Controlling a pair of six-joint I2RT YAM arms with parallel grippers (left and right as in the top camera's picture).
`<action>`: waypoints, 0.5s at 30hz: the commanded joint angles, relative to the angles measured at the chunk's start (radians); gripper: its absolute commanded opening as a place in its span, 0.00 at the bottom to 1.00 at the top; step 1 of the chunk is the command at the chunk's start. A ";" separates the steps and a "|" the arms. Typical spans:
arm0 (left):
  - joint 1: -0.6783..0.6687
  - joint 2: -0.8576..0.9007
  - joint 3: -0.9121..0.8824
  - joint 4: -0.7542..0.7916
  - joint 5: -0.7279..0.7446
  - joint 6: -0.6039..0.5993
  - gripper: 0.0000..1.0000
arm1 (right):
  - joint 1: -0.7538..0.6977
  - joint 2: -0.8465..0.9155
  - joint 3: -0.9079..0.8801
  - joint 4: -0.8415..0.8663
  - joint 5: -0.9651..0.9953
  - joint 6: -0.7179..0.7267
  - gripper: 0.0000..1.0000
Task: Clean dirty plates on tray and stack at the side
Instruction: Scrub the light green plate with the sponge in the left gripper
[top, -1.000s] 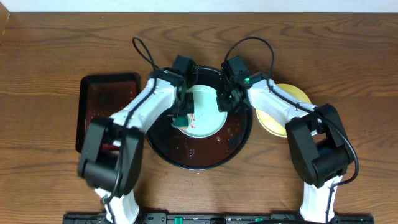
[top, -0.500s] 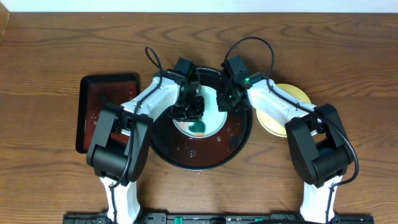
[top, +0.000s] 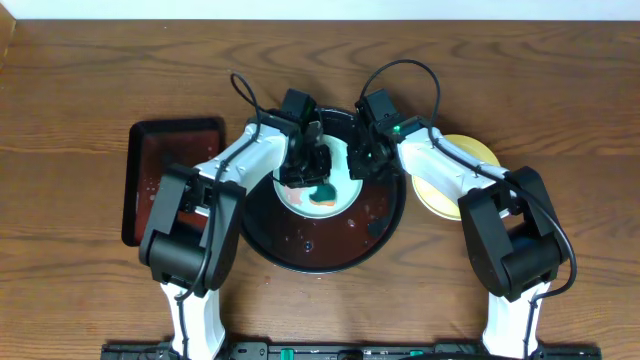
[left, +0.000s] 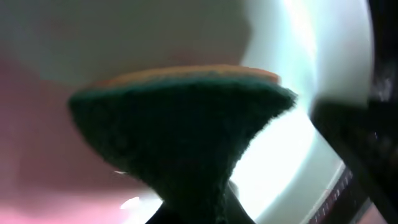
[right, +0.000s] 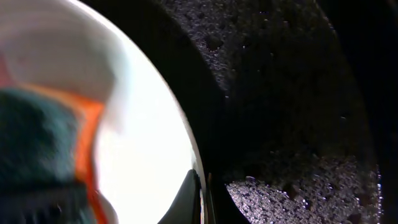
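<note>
A pale mint-green plate (top: 330, 205) lies on the round black tray (top: 300, 250). My left gripper (top: 318, 183) is shut on a green and orange sponge (left: 180, 118) and presses it on the plate (left: 311, 74); the sponge (top: 324, 189) shows in the overhead view too. My right gripper (top: 357, 165) is shut on the plate's right rim (right: 200, 186), one finger on each side. The sponge also shows in the right wrist view (right: 43, 137). A pale yellow plate (top: 462, 175) lies on the wooden tabletop (top: 80, 90) right of the tray.
A smaller rectangular black tray (top: 155, 165) stands left of the round tray. The round tray's floor is wet with droplets (right: 292, 193). Both arms meet over the tray's far half.
My left gripper has swept the sponge across the plate from its left side toward the middle and then slightly up. The right gripper has kept its hold on the rim.
</note>
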 joint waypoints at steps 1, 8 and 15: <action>0.066 0.023 0.009 -0.017 -0.346 -0.109 0.07 | 0.013 0.038 -0.036 -0.019 0.018 0.008 0.01; 0.063 0.005 0.009 -0.126 -0.524 -0.085 0.08 | 0.013 0.038 -0.036 -0.018 0.018 0.008 0.01; 0.063 0.005 0.009 -0.291 -0.116 0.330 0.08 | 0.013 0.038 -0.036 -0.018 0.018 0.008 0.01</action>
